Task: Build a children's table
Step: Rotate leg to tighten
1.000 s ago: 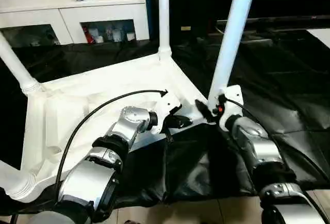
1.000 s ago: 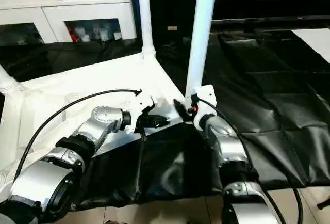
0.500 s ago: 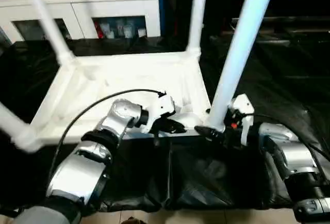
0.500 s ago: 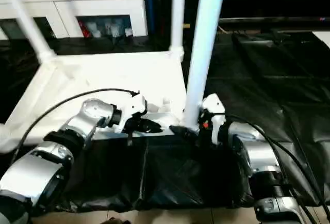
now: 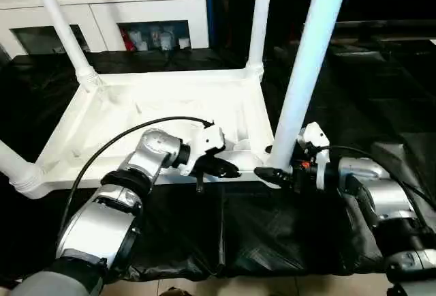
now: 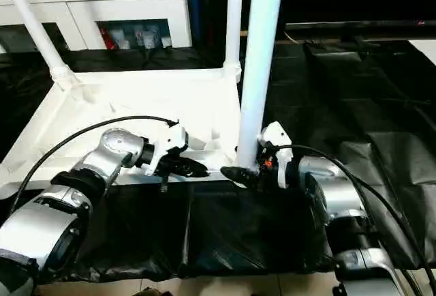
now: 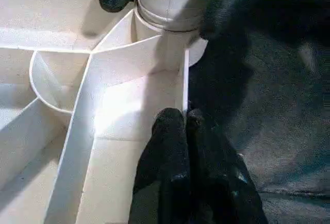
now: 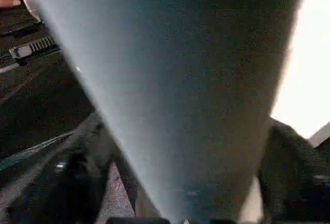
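Fingers of the left gripper (image 7: pixel 186 123) are pressed together, pinching the thin near rim of the tabletop (image 5: pixel 163 105). The right gripper (image 5: pixel 272 173) clamps the base of the nearest leg (image 5: pixel 310 57) at its corner socket. The tabletop lies upside down on black sheeting (image 5: pixel 272 228), ribbed underside up, its white legs standing upright. Behind stands a white cabinet (image 5: pixel 136 9).

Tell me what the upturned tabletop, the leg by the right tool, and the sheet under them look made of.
Tabletop: seemingly moulded white plastic, going by the thin ribs and rounded corner sockets; slight sheen.
Leg by the right tool: smooth white tube, probably plastic, with even soft highlights.
Sheet: black, glossy and creased, likely plastic film or coated fabric.
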Available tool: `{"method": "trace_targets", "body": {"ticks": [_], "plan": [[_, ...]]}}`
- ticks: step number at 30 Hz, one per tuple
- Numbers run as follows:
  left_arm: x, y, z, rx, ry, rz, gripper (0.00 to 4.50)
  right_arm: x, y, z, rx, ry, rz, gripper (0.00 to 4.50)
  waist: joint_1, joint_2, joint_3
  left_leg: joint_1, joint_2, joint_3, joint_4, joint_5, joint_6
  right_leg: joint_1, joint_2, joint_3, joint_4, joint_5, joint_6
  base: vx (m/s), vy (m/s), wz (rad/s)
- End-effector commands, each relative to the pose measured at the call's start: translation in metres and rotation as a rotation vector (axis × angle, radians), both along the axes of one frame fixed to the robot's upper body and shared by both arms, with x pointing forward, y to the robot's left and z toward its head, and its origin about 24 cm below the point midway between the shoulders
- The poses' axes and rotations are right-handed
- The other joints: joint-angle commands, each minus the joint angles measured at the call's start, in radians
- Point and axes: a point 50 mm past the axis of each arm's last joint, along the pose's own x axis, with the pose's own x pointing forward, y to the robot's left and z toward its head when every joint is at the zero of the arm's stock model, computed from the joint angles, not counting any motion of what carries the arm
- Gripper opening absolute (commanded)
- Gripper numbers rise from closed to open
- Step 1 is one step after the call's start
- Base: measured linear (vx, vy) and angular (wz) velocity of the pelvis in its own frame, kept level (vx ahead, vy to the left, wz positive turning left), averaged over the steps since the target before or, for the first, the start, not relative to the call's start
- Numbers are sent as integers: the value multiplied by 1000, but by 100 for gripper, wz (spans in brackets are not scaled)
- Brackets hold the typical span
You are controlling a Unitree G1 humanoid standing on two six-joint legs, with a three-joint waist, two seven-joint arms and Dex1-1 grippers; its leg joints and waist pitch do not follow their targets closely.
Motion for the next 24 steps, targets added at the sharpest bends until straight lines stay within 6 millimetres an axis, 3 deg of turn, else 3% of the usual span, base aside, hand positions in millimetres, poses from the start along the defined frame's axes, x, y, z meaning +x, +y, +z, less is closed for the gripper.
{"method": "trace_targets", "body": {"ticks": [1,3,4,6,7,9,12,15,16,20,21,22,24], "plan": [[2,-10,7,-49,-20,-6,0,-10,28,-15,9,80,134,340,3,-27,-64,10,25,-10,-55,-223,95,52,-45,35,-63,-284,-233,0,0,0],[1,-9,6,-53,-15,-1,0,-10,29,-16,9,85,134,331,3,-27,-65,11,25,-11,-55,-221,93,52,-44,35,-63,-288,-230,0,0,0],[1,-7,4,-55,-9,3,0,-9,31,-17,9,88,132,317,4,-35,-63,10,24,-10,-55,-221,92,51,-44,36,-63,-296,-228,0,0,0],[0,-7,4,-56,-7,6,0,-10,31,-18,9,88,132,302,5,-27,-63,11,25,-11,-55,-228,88,50,-45,36,-63,-309,-226,0,0,0],[0,-7,3,-57,-1,15,0,-9,32,-19,6,84,124,294,4,-29,-63,11,25,-11,-55,-230,86,50,-45,37,-63,-307,-226,0,0,0],[1,-7,2,-73,15,65,0,-5,34,-22,-15,68,57,289,5,-34,-63,11,26,-12,-56,-227,82,50,-46,37,-60,-300,-229,0,0,0],[3,-16,0,-104,19,145,0,5,40,-30,-24,66,-139,260,-3,-41,-56,11,24,-14,-62,-264,57,47,-47,36,-69,-396,-202,0,0,0],[4,-21,0,-113,13,174,0,8,43,-32,-18,68,-200,254,-14,-39,-53,15,21,-18,-66,-301,34,44,-46,33,-77,-469,-177,0,0,0],[4,-27,1,-129,10,185,0,9,47,-34,-22,72,-232,250,-19,-42,-52,21,21,-18,-66,-326,28,38,-46,35,-84,-489,-170,0,0,0],[4,-38,2,-118,0,192,0,12,58,-37,-48,71,-317,240,-26,-32,-51,18,21,-22,-71,-356,20,39,-44,34,-85,-469,-169,0,0,0],[4,-38,2,-118,0,192,0,12,58,-37,-48,71,-317,237,-30,-34,-51,19,20,-22,-73,-374,16,38,-43,34,-86,-467,-171,0,0,0],[3,-43,1,-110,-6,187,0,15,62,-37,-45,76,-361,236,-29,-28,-51,23,19,-22,-71,-388,14,36,-43,34,-87,-474,-170,0,0,0],[3,-47,1,-110,-9,181,0,16,64,-36,-45,74,-381,236,-32,-32,-51,24,18,-22,-71,-395,14,35,-42,34,-89,-479,-170,0,0,0]]}}
